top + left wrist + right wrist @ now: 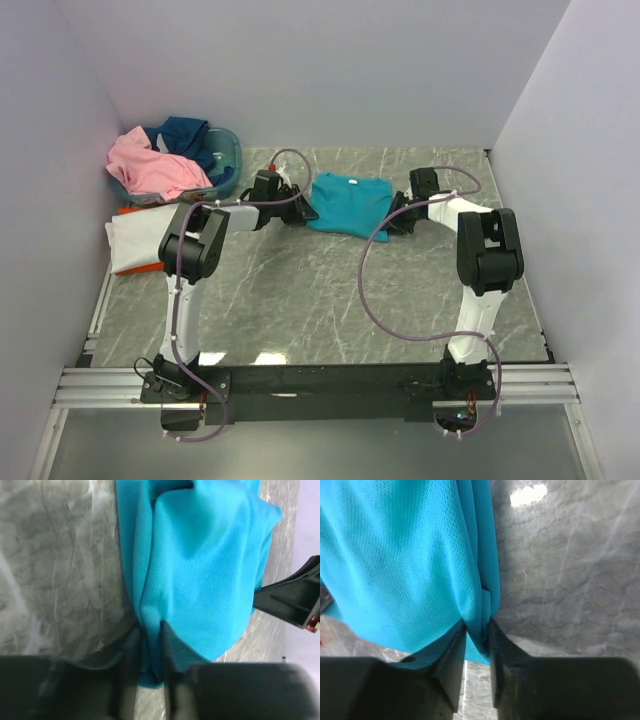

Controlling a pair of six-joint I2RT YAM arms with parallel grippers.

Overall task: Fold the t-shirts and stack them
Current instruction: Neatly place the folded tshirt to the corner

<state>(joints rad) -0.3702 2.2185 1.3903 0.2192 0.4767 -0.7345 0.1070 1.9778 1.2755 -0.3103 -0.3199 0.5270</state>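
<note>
The teal t-shirt (pixel 348 204) lies part-folded on the table at the back middle. My left gripper (pixel 303 208) is shut on its left edge; the pinched cloth shows in the left wrist view (pixel 150 645). My right gripper (pixel 396 214) is shut on its right edge, seen in the right wrist view (pixel 479 635). The teal cloth takes up about half of both wrist views (pixel 205 565) (pixel 405 565). The pink t-shirt (pixel 152 166) and the navy t-shirt (pixel 188 136) lie heaped in the basket. The white t-shirt (pixel 138 236) lies folded over the orange t-shirt (pixel 148 268) at the left edge.
The oval blue-grey basket (pixel 228 150) stands at the back left corner. White walls close in the left, back and right sides. The grey marble table (pixel 320 300) stretches in front of the shirt. Purple cables loop over both arms.
</note>
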